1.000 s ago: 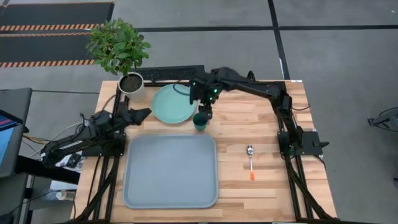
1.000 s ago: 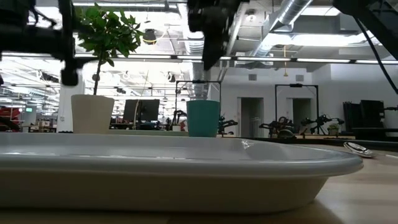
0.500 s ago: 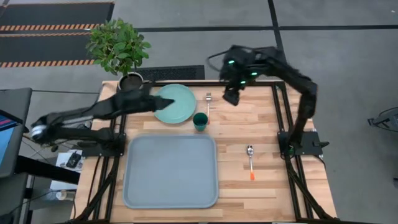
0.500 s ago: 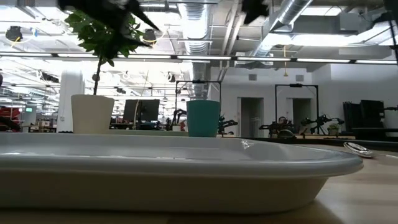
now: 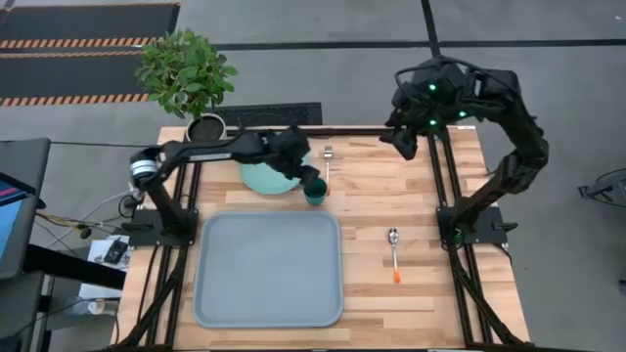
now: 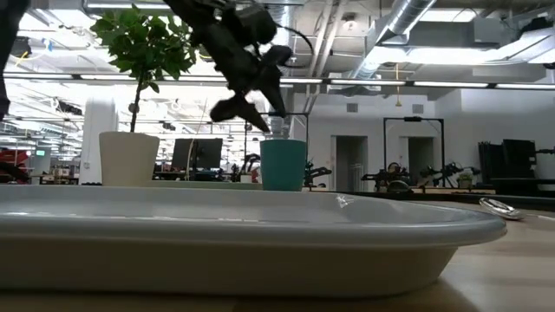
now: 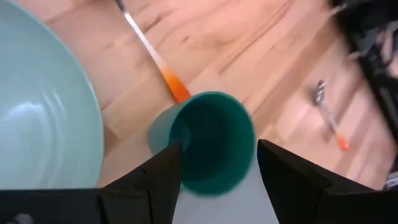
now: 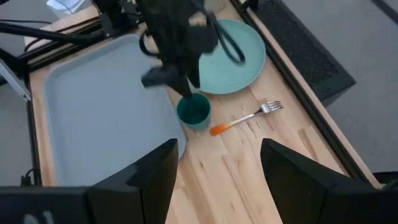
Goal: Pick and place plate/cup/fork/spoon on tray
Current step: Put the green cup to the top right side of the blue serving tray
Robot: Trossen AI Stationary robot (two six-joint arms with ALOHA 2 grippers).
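Note:
The dark teal cup (image 5: 315, 192) stands upright on the wood just beyond the tray's far edge (image 5: 269, 217). My left gripper (image 5: 311, 179) is open right above the cup. In the left wrist view its fingers (image 7: 163, 171) stand on either side of the cup (image 7: 211, 140), and in the low view its tips (image 6: 251, 117) hang just over the rim. The mint plate (image 5: 262, 174) lies to the cup's left, partly under my left arm. The fork (image 5: 328, 156) lies beyond the cup. The spoon (image 5: 393, 249) lies right of the tray. My right gripper (image 5: 399, 145) is open and empty, high over the far right.
A potted plant (image 5: 191, 73) in a white pot (image 5: 205, 127) stands at the table's far left corner. The tray (image 5: 269, 269) takes up the near middle. Bare wood lies around the spoon on the right side.
My left arm has swung from the table's left edge across the plate to the cup, and its open gripper now hangs over the cup. My right gripper has risen from the cup and drawn back toward the far right corner. The cup has stayed in place.

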